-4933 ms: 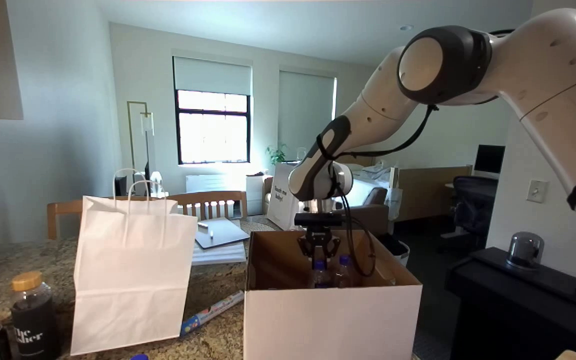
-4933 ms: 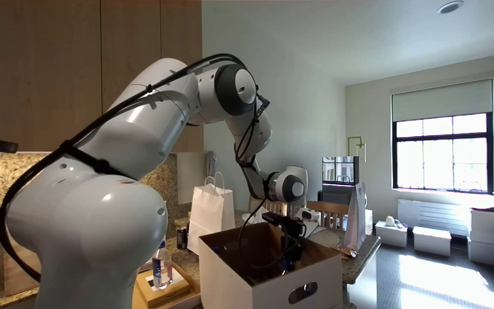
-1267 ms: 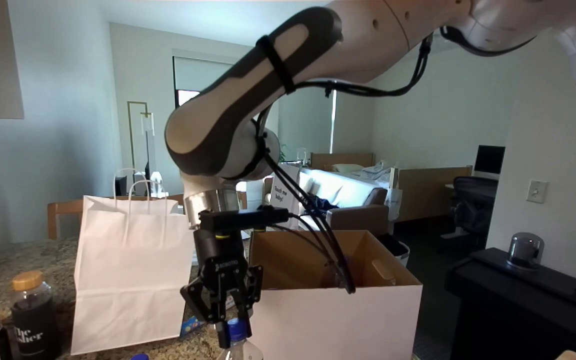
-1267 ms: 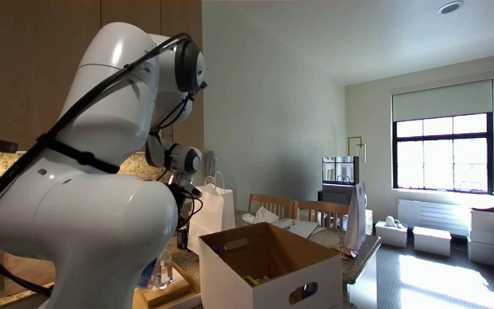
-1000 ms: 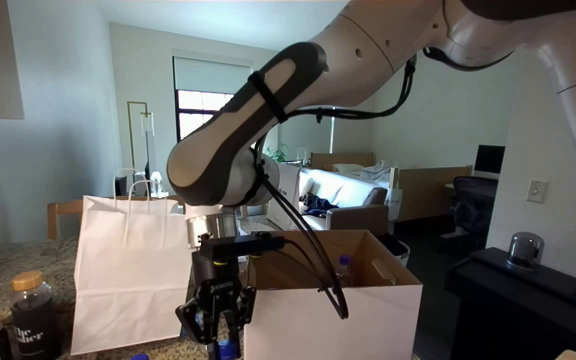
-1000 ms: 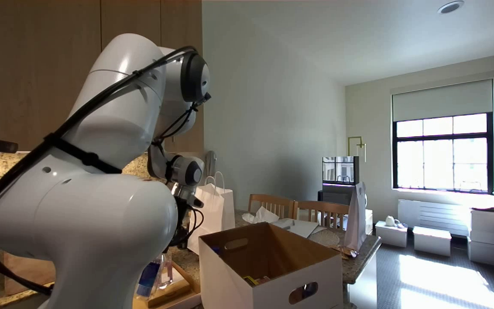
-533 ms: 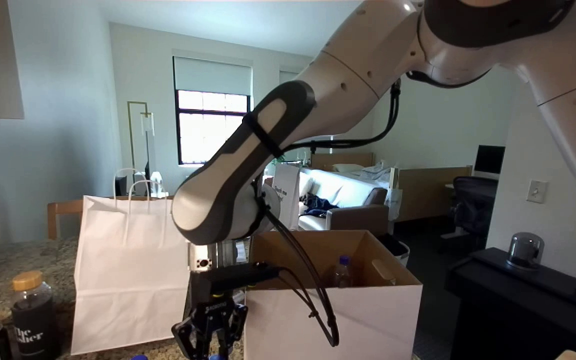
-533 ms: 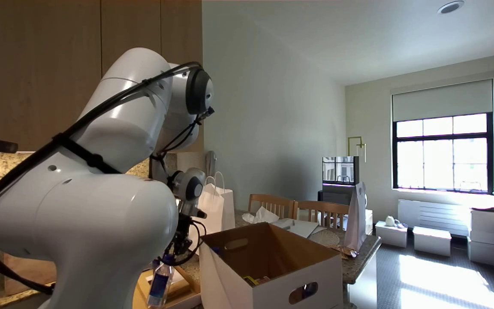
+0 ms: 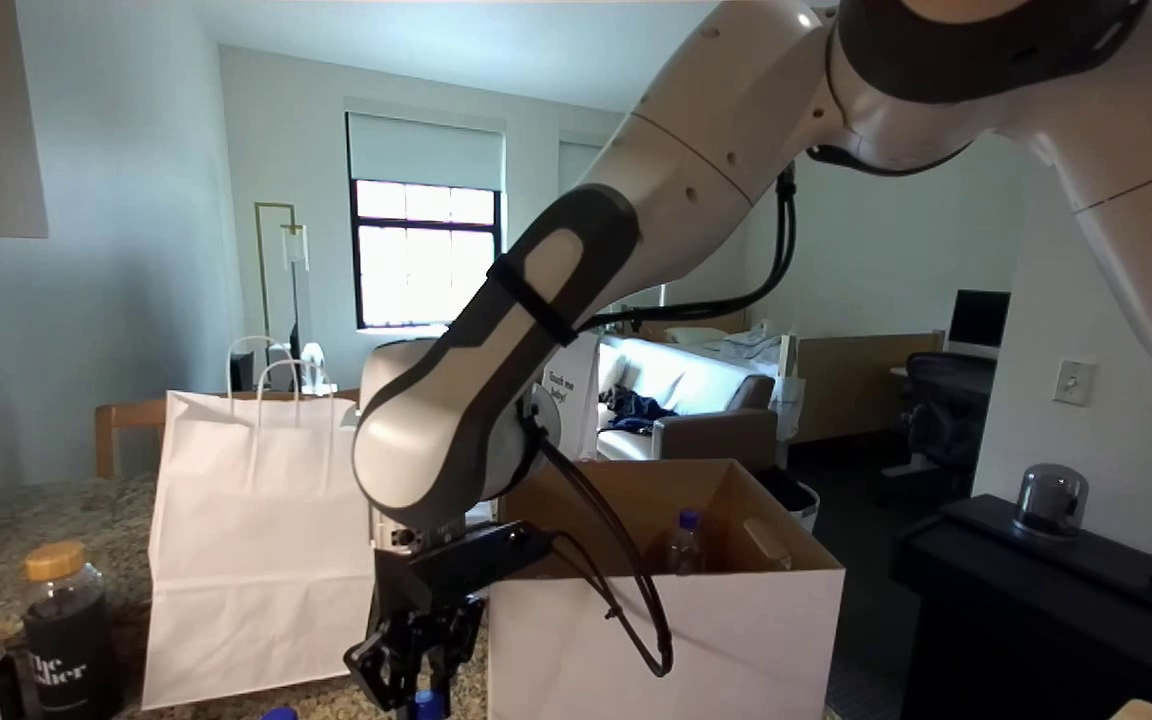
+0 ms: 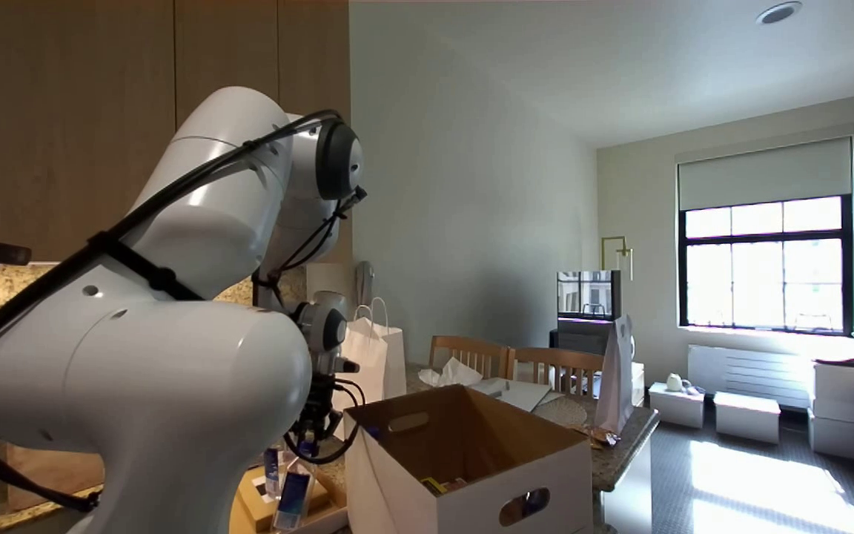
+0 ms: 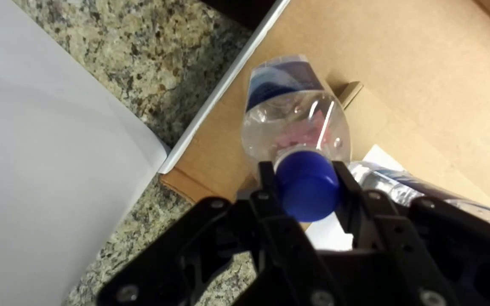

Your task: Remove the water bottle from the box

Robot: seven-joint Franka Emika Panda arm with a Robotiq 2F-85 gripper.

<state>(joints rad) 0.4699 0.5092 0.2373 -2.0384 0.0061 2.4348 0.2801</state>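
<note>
My gripper (image 11: 303,168) is shut on the blue cap of a clear water bottle (image 11: 296,110). In an exterior view my gripper (image 9: 416,690) is low beside the box; the held bottle's body is below the frame. In an exterior view the held bottle (image 10: 293,500) hangs tilted over a cardboard tray (image 10: 334,515). I cannot tell whether its base touches the tray. The large box (image 9: 666,645), brown inside and white outside, also shows in an exterior view (image 10: 397,482). Another blue-capped bottle (image 9: 686,545) stands inside it.
Another bottle (image 10: 272,472) stands on a small cardboard box (image 10: 264,512) in the tray, close to the held one; it shows in the wrist view (image 11: 402,185). A white paper bag (image 9: 261,560) and a black glass bottle (image 9: 66,630) stand on the granite counter.
The bottle has come up out of the box and across to the tray beside it. Over the last second my gripper lowered, then tilted slightly with the bottle still held.
</note>
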